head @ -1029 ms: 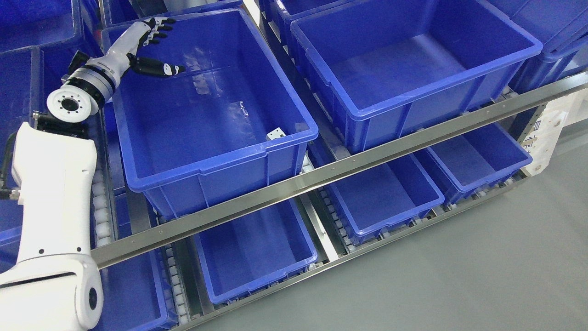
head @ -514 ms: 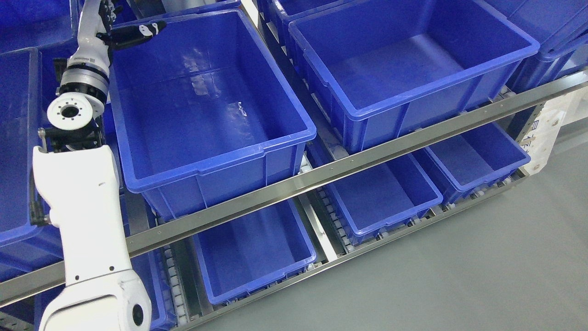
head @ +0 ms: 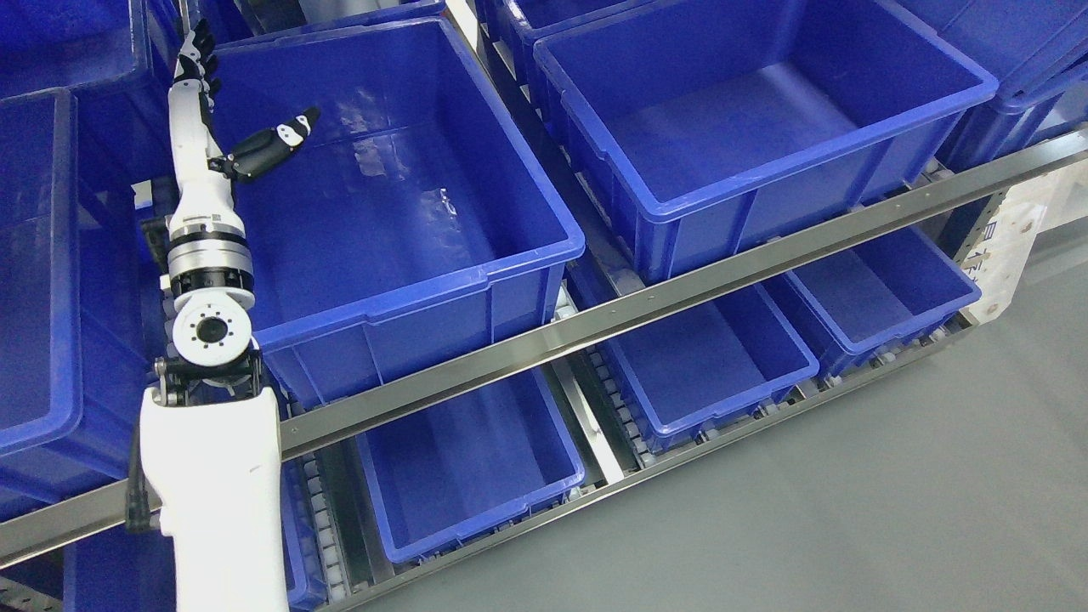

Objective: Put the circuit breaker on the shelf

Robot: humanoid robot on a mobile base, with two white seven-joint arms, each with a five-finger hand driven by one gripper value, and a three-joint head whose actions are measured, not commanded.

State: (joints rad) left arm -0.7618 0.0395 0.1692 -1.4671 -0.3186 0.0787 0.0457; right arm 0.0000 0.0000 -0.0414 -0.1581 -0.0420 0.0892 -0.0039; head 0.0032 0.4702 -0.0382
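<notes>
My left arm [head: 212,501] comes up from the bottom edge of the head view, left of the middle, its white forearm rising almost straight toward twelve o'clock. Above the forearm sits my round wrist joint [head: 210,331], its flat white face with a ring of small holes turned to the camera. From there the silver cuff and slim white palm run on toward twelve o'clock, leaning slightly to eleven. My left hand [head: 197,127] is stretched flat, holding nothing, its dark fingers [head: 194,53] extended near the top edge. My thumb [head: 274,144] splays out on its own toward two o'clock.
</notes>
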